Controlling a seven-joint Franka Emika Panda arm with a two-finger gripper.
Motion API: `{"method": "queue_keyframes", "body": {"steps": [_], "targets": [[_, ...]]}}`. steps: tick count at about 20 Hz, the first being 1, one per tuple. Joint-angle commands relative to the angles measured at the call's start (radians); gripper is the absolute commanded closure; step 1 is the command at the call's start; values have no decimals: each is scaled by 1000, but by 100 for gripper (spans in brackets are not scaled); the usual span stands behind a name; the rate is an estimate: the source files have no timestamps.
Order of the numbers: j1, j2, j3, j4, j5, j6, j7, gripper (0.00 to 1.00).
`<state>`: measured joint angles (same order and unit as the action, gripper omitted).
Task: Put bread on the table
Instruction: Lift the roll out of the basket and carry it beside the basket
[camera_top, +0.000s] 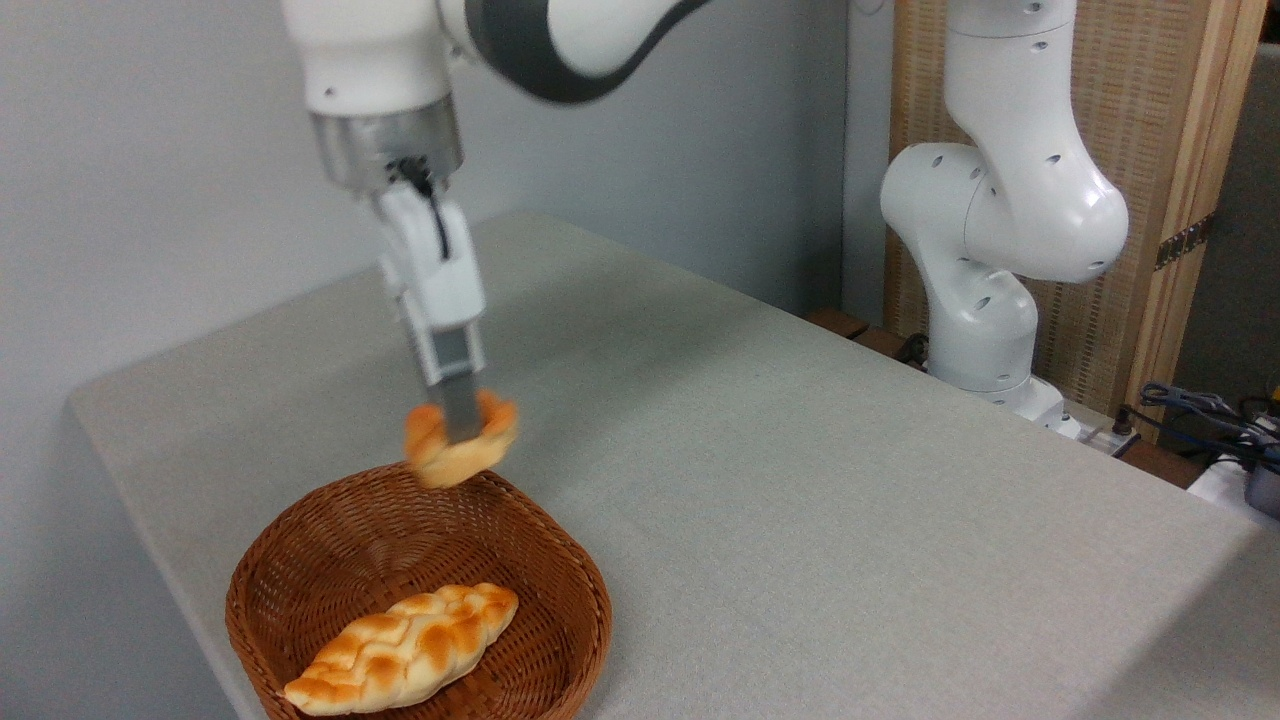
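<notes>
Against a grey wall, a cloth-covered table (800, 480) carried one wicker basket (570, 600) at seven o'clock. The gripper (460, 425) was clamped on one bun (462, 452), held above the basket's far rim; one braided loaf (405, 648) lay inside.

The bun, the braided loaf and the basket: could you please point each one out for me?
bun (462, 455): fixed camera, its pale lower side under the gripper.
braided loaf (405, 645): fixed camera, middle of its crust.
basket (590, 610): fixed camera, its right rim.
</notes>
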<state>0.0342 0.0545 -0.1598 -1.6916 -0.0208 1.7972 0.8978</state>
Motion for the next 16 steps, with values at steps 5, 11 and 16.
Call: {"method": "queue_keyframes", "body": {"steps": [5,11,16], "targets": [[-16,-139,-18,-233,1,-50,35,34],[-17,-127,-73,-324,15,33,33,0],[-22,-119,-75,-322,15,40,33,0]]}}
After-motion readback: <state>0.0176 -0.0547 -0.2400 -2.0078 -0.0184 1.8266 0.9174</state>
